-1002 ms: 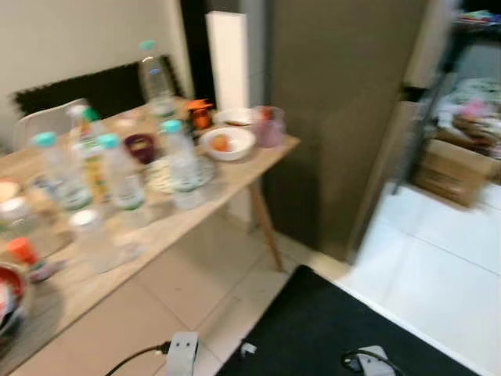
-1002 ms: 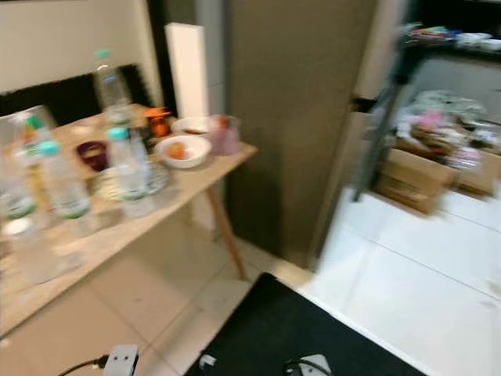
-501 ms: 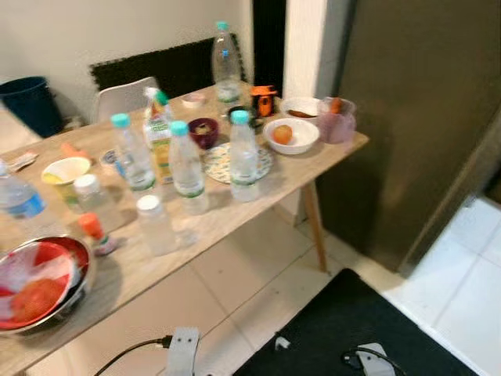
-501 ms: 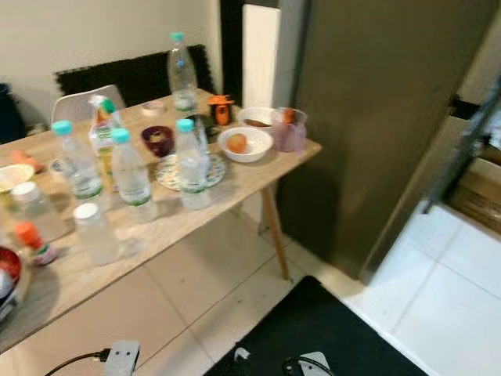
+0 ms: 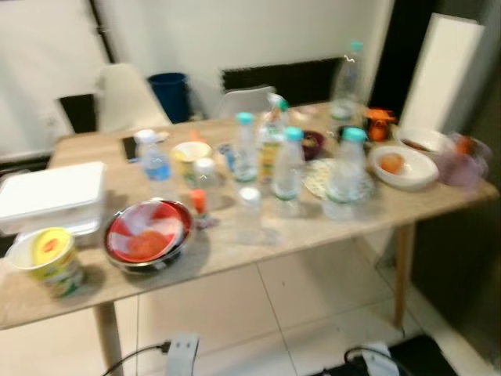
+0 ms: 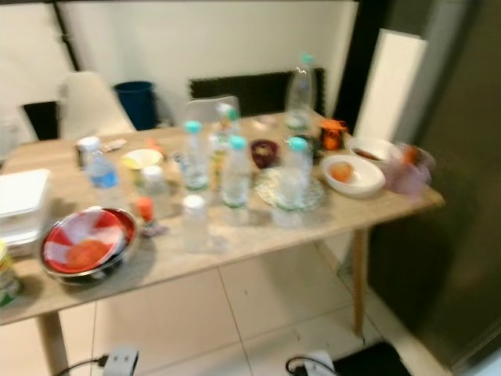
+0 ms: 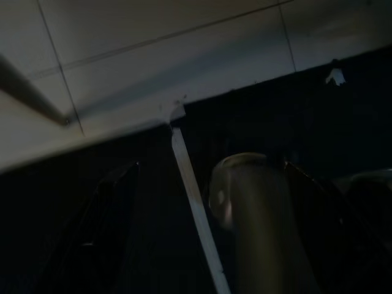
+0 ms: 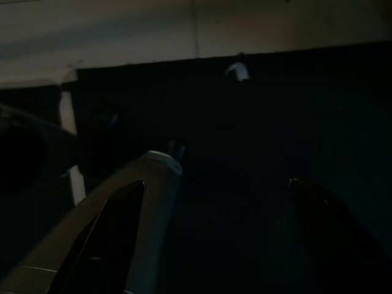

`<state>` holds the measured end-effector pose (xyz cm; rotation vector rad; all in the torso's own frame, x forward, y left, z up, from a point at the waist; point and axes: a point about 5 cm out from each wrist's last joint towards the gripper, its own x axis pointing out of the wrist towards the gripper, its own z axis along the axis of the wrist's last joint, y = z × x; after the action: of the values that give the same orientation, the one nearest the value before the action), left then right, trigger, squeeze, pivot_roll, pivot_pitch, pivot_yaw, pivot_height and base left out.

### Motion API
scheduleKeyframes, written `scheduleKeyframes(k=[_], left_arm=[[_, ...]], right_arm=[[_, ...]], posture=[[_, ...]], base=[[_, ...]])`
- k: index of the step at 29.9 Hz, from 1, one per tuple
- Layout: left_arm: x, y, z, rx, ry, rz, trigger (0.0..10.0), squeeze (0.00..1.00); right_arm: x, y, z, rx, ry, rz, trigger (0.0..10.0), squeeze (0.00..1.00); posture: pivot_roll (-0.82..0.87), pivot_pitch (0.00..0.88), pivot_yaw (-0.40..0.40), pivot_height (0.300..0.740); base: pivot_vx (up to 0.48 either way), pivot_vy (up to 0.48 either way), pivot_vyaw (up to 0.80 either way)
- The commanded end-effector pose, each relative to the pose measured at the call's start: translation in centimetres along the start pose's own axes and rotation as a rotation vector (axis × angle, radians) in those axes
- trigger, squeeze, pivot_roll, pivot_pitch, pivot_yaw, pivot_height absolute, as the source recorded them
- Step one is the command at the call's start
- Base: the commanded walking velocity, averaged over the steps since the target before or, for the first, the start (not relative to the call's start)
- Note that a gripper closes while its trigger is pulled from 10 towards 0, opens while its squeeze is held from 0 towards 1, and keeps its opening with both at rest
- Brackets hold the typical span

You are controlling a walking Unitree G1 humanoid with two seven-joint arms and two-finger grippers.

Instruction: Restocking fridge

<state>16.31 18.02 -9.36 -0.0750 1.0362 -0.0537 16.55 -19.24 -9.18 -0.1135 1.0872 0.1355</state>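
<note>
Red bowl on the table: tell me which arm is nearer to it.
Left. The left arm hangs low just before the red bowl; the right arm hangs well off to its right.

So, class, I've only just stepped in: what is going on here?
Nothing is being handled at this moment. The robot faces a wooden table crowded with water bottles, a red bowl, a white bowl holding something orange, a yellow tub and a white box. Both arms hang low over the floor, fingers apart, holding nothing.

water bottles (image 5: 288, 163), seemingly upright, clustered mid-table (image 5: 235, 254)
</note>
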Motion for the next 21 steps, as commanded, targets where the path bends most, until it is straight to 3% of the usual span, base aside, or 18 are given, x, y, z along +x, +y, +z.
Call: scheduleKeyframes(k=[1,11,18,21], left_arm=[[0.04,-0.16,0.15,-0.017,0.008,-0.031,10.0,0.0],[0.01,-0.27,-0.29,-0.046,0.028,-0.038,10.0,0.0],[0.0,-0.18,-0.32,-0.035,0.031,-0.028,10.0,0.0],[0.01,-0.21,-0.28,-0.036,0.029,-0.03,10.0,0.0]], right_arm=[[-0.11,-0.24,-0.72,0.024,0.017,-0.01,10.0,0.0],[-0.1,-0.16,-0.75,0.027,0.019,-0.01,10.0,0.0],[-0.08,-0.05,-0.71,-0.003,0.025,0.003,10.0,0.0],[-0.07,0.03,-0.68,-0.003,0.024,0.013,10.0,0.0]], posture=[[0.0,0.0,-0.025,0.74],[0.01,0.0,-0.026,0.74],[0.0,0.0,-0.026,0.74],[0.0,0.0,-0.026,0.74]], base=[[0.0,-0.469,0.0],[0.0,-0.441,0.0],[0.0,0.0,0.0],[0.0,0.0,0.77]])
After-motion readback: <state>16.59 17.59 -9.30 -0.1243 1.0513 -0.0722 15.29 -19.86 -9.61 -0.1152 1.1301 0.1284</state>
